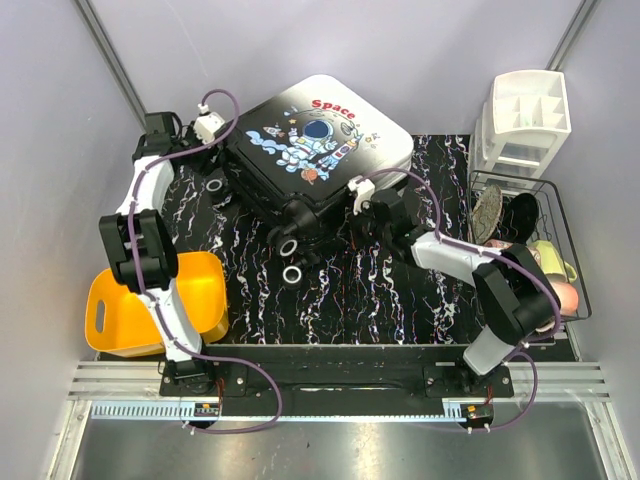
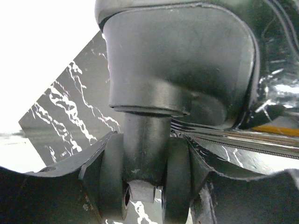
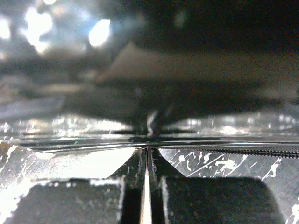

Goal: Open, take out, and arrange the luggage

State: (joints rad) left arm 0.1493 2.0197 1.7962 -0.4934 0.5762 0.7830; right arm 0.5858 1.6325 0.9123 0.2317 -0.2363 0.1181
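Plainly, your left jaws stand narrow, one finger [image 2: 111, 182] on each side of a wheel stem [image 2: 145, 140] of the luggage [image 1: 320, 140], and both appear to touch it. Your right jaws are pressed together with nothing seen between them, tips at the zip seam [image 3: 210, 150]. A small bright piece [image 3: 152, 122] sits just beyond the tips. It may be the zip pull but is too blurred to confirm.

The luggage lies flat and closed on the worktop [image 1: 380, 290], printed panel up, between the two arms.

Assessment: the step in hand is opening.

Recommendations:
- Use the left grip only as an anchor that holds the case square, and do not lift by the stem.
- Part the right jaws, take the pull squarely, and draw along the seam, not away from it.

Risk: the case may swivel if the anchor is slack.
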